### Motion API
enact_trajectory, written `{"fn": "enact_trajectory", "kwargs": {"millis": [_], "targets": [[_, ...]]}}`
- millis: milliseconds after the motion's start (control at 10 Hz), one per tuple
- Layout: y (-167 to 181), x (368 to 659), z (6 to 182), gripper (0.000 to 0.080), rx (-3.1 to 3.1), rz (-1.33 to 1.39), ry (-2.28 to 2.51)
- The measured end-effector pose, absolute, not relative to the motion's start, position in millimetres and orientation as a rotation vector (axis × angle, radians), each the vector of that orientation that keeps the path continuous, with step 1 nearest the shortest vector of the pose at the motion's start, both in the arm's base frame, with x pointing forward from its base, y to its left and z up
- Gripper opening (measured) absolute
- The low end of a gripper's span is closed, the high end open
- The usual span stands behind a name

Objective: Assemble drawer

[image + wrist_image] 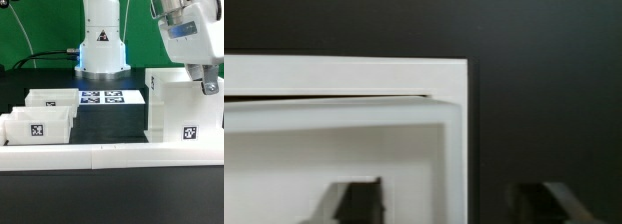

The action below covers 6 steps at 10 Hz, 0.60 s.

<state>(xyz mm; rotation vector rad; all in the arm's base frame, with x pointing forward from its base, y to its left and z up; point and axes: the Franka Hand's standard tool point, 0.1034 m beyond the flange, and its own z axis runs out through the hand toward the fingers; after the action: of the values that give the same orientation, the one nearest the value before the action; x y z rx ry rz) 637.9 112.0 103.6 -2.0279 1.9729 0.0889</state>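
Black table (110, 195), green backdrop, and you're high on the exterior view's right. Your gripper (207, 86) hangs over the near right corner of the big box (180, 108), jaws wide and holding nothing. In the wrist view the fingers (354, 203) straddle the box's side wall (452, 150), one over the white inside, the other over bare table.

That looks like a release of that wall, so do it cleanly. Keep the wall centred between the fingers and go straight up. Let both pads come clear of the wall, and only then move away. A skewed lift could twist the box.

Further out, two small drawers (52, 99) (36, 126) wait on the exterior view's left, well apart from the box. The marker board (100, 97) lies between them and the box, and a white rail (100, 155) runs along the front.
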Motion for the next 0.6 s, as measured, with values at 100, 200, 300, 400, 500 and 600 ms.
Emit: {"fn": "enact_trajectory", "kwargs": {"millis": [100,200,300,400,500,600], "targets": [[112.1,637.8,103.6,0.0488,-2.029,0.089,1.972],[112.1,637.8,103.6,0.0614,-2.029,0.089,1.972],[112.2,637.8,103.5,0.0638,-2.029,0.089,1.972],[112.2,637.8,103.5,0.0638,-2.03,0.089,1.971],[112.1,637.7,104.0,0.0648,-2.04,0.086,1.96],[107.8,633.3,111.0,0.0648,-2.136,0.068,1.848]]}}
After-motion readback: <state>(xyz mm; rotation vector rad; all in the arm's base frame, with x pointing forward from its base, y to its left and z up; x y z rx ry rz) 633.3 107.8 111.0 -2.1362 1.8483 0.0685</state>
